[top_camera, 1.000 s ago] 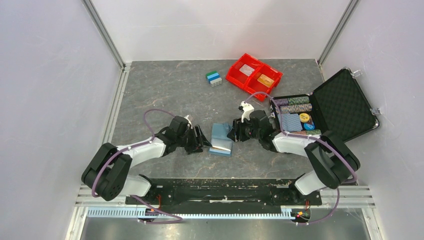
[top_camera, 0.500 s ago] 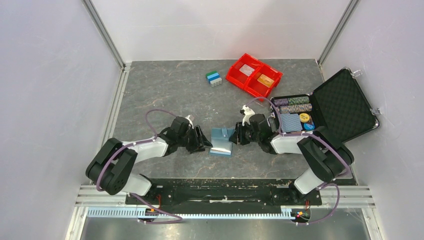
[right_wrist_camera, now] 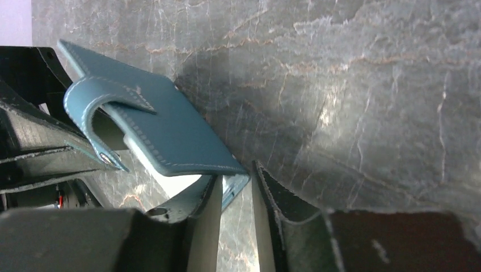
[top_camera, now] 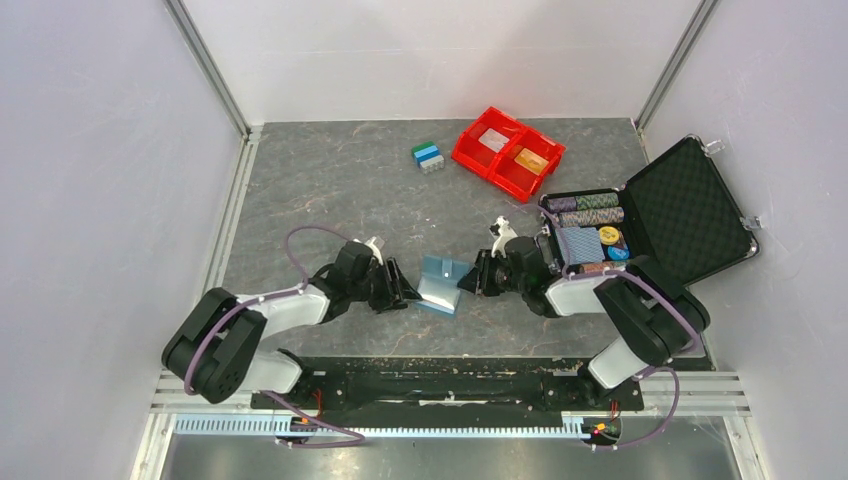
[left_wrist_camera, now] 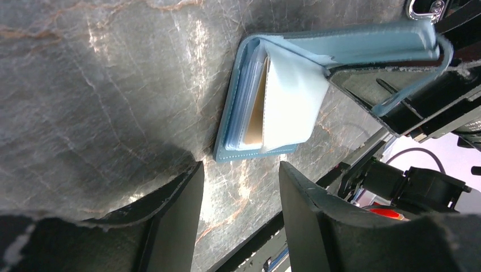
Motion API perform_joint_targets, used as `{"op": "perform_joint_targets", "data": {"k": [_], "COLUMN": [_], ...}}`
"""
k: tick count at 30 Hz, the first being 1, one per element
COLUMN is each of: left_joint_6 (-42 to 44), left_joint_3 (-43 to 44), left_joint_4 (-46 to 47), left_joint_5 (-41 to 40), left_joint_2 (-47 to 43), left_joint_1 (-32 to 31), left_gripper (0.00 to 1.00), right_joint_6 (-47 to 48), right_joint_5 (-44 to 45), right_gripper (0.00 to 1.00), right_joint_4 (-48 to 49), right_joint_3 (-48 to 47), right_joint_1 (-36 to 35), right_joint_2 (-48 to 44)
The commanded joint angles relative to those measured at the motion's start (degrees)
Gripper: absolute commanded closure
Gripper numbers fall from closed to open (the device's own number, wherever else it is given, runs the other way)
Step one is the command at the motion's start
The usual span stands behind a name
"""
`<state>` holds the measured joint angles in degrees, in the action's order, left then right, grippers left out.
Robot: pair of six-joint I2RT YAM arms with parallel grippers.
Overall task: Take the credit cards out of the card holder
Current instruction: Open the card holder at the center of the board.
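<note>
The light-blue card holder lies between my two grippers with its cover raised off the inner clear pockets. A tan card edge and a white sleeve show inside those pockets. My left gripper stands open just short of the holder's near edge, nothing between its fingers. My right gripper has one finger under the raised cover. The holder's corner sits at its tips, and a narrow gap still shows between the jaws. The snap strap curls up at the far end.
A red two-compartment bin at the back holds a whitish card and an orange card. An open black case with chips and a blue deck stands behind my right arm. A small striped block lies behind.
My right gripper has narrowed and slid onto the holder's right edge, and the cover has lifted. The left gripper stayed nearly in place.
</note>
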<state>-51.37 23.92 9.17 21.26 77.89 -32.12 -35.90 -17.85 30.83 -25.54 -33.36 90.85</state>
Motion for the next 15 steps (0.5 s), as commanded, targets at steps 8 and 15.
{"op": "perform_joint_targets", "data": {"k": [8,15], "left_joint_6": [2.38,3.13], "left_joint_3": [1.78,3.58], "left_joint_4": [-12.02,-18.23], "left_joint_5": [-7.4,-12.79], "left_joint_2": [-10.39,-13.83], "left_joint_1": [-0.01,0.35], "left_gripper": [0.4,0.39], "right_joint_6": [10.23,24.03], "right_joint_5": [6.3,7.36], "right_gripper": [0.6,0.6], "right_joint_4": [-15.84,-16.11], "right_joint_3": [-1.22,-8.12], "right_joint_1": [-2.87,-14.34], "right_joint_2": [-19.33,-19.37]}}
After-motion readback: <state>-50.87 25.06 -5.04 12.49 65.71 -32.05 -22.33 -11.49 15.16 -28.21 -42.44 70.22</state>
